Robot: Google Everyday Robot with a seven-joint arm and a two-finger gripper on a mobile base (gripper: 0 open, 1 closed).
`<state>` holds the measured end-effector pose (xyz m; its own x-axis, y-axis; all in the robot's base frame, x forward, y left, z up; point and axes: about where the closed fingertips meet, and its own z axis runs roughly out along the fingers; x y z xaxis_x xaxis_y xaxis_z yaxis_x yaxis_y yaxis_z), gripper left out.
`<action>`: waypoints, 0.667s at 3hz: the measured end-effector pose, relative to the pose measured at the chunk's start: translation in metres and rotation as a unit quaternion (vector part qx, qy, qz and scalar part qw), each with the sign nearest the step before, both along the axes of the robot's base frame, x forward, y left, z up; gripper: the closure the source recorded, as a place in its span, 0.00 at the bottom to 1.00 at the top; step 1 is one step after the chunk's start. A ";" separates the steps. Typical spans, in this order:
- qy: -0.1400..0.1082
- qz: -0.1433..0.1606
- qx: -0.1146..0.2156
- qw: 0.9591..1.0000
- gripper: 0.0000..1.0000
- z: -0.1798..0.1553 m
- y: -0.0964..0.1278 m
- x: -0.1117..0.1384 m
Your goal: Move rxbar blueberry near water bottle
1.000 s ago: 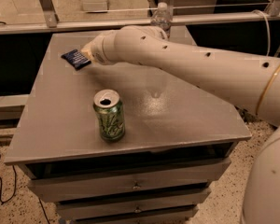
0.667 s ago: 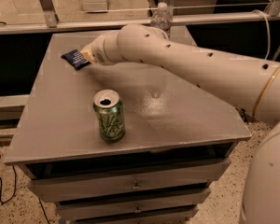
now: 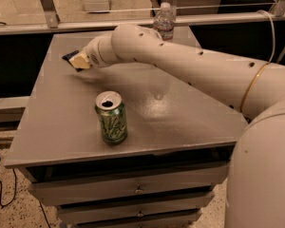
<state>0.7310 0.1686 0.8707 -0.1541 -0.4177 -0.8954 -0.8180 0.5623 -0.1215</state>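
Near edge of the bench (image 3: 52, 137): green soda can (image 3: 111, 118), upright, tab opened, not part of this job. The arm (image 3: 194, 68) reaches in from the right and passes behind the can toward the far-left part of the top.

The claw (image 3: 80, 61) hovers just above the rxbar blueberry (image 3: 70, 56). Only a dark navy corner of the bar shows, poking out on the claw's left. Can't tell if the claw is clenched on it or released. The bar is flat on the bench.

The water bottle (image 3: 165, 20) stands upright at the far edge, right of centre, well apart from bar and claw, with the arm crossing just in front of it.

My read: pickup step, transfer not yet done. Next move needs a confirmed grip, then a carry right and away toward the bottle. Set down beside it without a knock; it looks tall, light and easy to tip.
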 end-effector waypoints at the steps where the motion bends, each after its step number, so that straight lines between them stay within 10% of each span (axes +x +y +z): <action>1: 0.006 -0.011 -0.004 1.000 0.00 -0.006 0.002 0.006; 2: 0.012 -0.022 -0.001 1.000 0.00 -0.013 0.005 0.011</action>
